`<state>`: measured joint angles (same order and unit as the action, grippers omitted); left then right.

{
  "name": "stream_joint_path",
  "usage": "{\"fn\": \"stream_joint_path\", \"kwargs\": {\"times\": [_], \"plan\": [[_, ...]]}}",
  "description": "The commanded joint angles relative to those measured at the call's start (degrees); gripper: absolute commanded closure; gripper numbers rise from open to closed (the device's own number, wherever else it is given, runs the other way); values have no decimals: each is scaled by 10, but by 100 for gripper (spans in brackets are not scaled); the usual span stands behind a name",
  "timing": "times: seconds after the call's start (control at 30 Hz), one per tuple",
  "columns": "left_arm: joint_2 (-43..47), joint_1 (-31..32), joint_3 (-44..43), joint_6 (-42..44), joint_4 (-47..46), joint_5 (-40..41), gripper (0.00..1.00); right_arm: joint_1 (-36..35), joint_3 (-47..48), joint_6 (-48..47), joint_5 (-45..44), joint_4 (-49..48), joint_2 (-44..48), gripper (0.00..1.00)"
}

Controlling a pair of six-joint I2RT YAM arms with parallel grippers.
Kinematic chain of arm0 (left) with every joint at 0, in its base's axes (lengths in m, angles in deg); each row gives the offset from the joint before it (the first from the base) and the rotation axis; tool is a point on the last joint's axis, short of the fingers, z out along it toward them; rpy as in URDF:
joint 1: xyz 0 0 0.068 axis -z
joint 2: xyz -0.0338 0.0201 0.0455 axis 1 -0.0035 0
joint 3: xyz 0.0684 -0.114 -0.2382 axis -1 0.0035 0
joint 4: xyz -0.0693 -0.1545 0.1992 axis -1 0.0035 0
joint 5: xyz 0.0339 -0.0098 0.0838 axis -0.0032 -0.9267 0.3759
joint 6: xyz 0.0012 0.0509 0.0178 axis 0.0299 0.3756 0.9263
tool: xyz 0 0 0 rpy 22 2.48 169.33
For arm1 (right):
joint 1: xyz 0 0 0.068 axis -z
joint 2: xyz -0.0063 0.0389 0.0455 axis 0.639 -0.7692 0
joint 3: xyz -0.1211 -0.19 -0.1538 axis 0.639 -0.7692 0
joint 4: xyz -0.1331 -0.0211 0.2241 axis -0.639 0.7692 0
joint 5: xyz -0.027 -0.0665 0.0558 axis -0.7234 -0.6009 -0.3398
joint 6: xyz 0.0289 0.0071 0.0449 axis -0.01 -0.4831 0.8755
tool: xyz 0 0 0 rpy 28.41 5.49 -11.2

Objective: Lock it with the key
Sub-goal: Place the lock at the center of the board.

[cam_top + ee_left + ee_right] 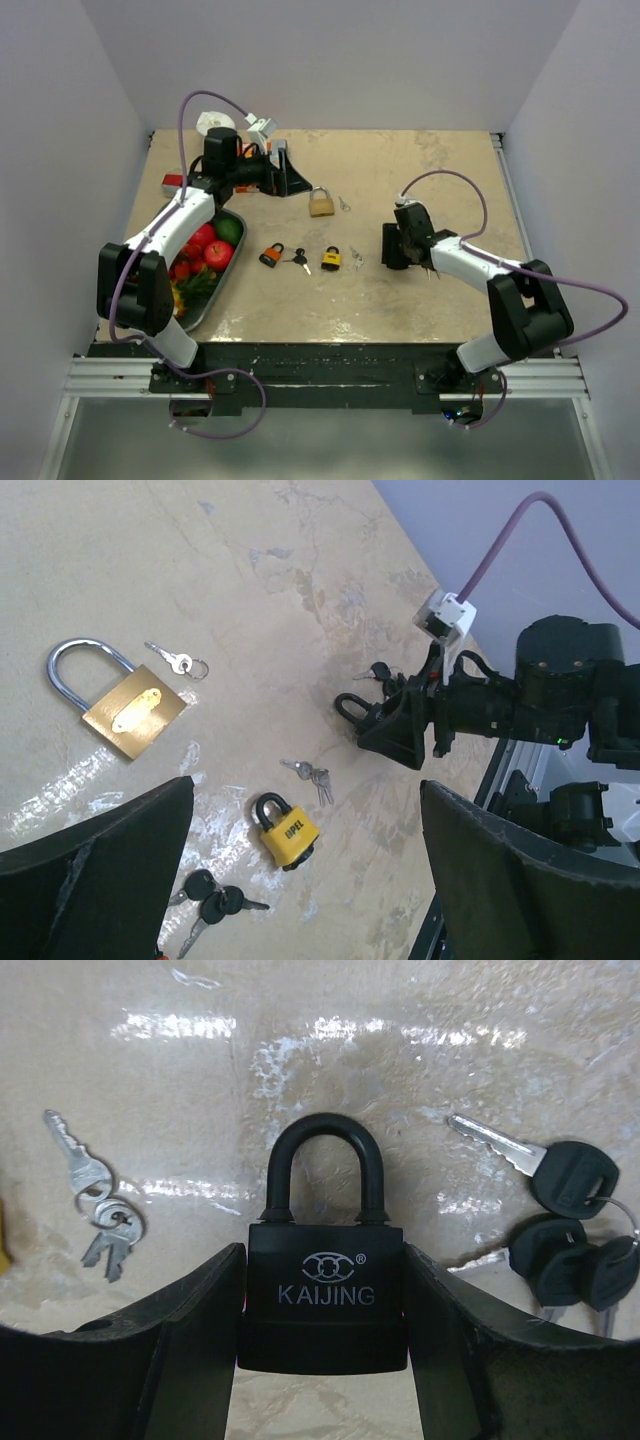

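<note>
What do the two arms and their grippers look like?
Both the left arm and right arm have white links and black joints. A purple cable loops over each. The left gripper and right gripper are black, with broad flat fingers.

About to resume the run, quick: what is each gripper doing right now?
Left gripper: open, holding nothing.
Right gripper: closed on the black padlock.

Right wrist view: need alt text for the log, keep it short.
A black KAIJING padlock, both shackle legs seated in its body, is clamped between the two fingers of the right gripper. On the beige table beyond it, a bunch of black-headed keys lies at the picture's right and small silver keys at its left.
</note>
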<state>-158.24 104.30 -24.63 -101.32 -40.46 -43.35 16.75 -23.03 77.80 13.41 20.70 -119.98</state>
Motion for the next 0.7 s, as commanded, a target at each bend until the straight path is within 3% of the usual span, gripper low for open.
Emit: {"fn": "stream_joint_path", "kwargs": {"times": [0.0, 0.17, 0.23, 0.4, 0.5, 0.67], "plan": [[15, -10, -5, 2, -4, -2, 1, 0, 40, 16, -12, -55, -25, 100], [7, -11, -4, 0, -5, -4, 1, -3, 48, 25, -23, -58, -48, 100], [5, -11, -3, 0, -6, -4, 1, -7, 52, 22, -18, -54, -62, 92], [-3, -12, -6, 2, -4, -4, 1, -29, 53, 23, -25, -38, -71, 91], [-7, -12, -13, 9, 4, -1, 1, -34, 57, 34, -34, -25, -77, 85], [-10, -13, -15, 16, 16, 4, 1, -33, 69, 50, -52, 5, -88, 46]]}}
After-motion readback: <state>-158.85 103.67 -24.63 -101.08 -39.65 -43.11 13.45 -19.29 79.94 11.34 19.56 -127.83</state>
